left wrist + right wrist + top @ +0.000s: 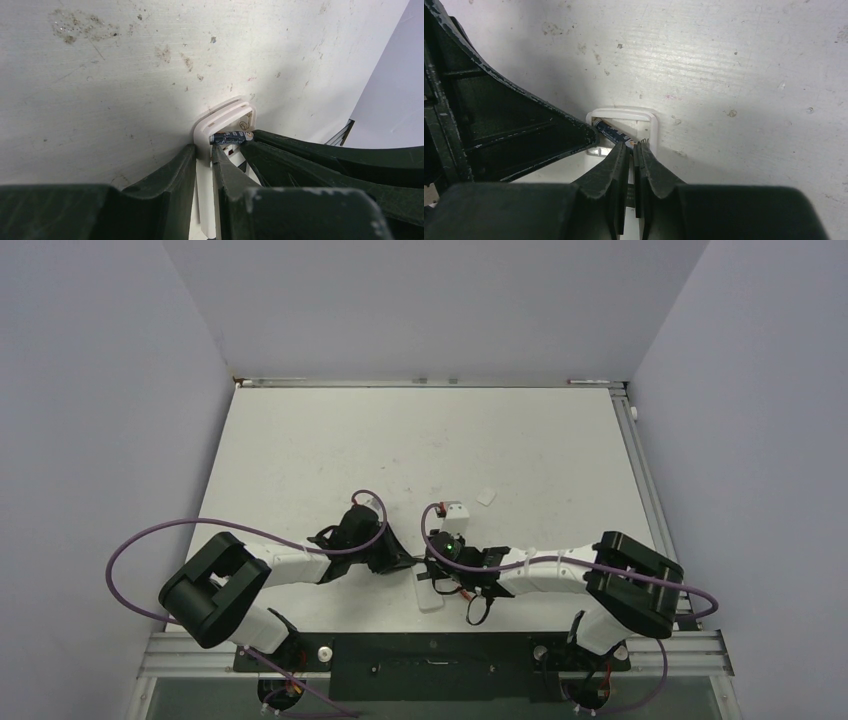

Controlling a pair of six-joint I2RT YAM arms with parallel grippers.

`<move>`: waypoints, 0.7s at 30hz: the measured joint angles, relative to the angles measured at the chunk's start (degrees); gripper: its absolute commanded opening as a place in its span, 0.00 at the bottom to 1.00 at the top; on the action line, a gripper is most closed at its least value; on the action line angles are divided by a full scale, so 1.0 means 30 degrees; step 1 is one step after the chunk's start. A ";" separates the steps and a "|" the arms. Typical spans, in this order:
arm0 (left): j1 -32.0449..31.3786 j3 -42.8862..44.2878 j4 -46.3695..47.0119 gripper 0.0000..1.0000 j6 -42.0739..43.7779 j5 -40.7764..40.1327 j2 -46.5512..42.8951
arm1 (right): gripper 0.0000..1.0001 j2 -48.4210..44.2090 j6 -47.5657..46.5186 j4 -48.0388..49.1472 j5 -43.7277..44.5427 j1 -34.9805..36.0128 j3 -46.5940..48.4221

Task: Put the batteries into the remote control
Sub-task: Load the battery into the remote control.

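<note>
Dark jaws hog the bottom of both wrist views, so starting there. Left gripper (202, 150) has its jaws clamped narrow on the left side edge of the remote control (227, 117), holding it low over the worktop (125, 75), midway between the two arms and not far out from their bases. Right gripper (631, 147) has its jaws pretty much closed, just a sliver between them, with the tips parked right at one end of the battery (230, 137). Can't tell if they're pinching it or only nudging it.

That battery sits in the open compartment at the remote's far end, long axis across the remote. From the right jaws it runs away up and to the left, slightly skewed. My guess is it's not fully seated, and the right arm is the one placed to press it home. Second battery spotted just right of the remote.
</note>
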 measured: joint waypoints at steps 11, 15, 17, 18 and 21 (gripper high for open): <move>0.0007 0.0015 0.0000 0.15 0.0437 0.0029 0.0000 | 0.08 0.0823 -0.0845 -0.2579 0.0029 -0.0007 0.1865; 0.0007 0.0044 -0.0022 0.15 0.0641 0.0044 0.0000 | 0.09 0.1195 -0.1348 -0.3213 0.0036 -0.0044 0.2448; 0.0007 0.0058 -0.0022 0.14 0.0736 0.0044 0.0007 | 0.09 0.1311 -0.1559 -0.3555 0.0036 -0.0044 0.2696; 0.0007 0.0080 -0.0044 0.13 0.0809 0.0058 0.0029 | 0.08 0.1392 -0.1632 -0.3738 0.0036 -0.0044 0.2849; 0.0007 0.0204 -0.0226 0.11 0.0976 0.0117 0.0095 | 0.08 0.1574 -0.1821 -0.4218 0.0029 -0.0044 0.3213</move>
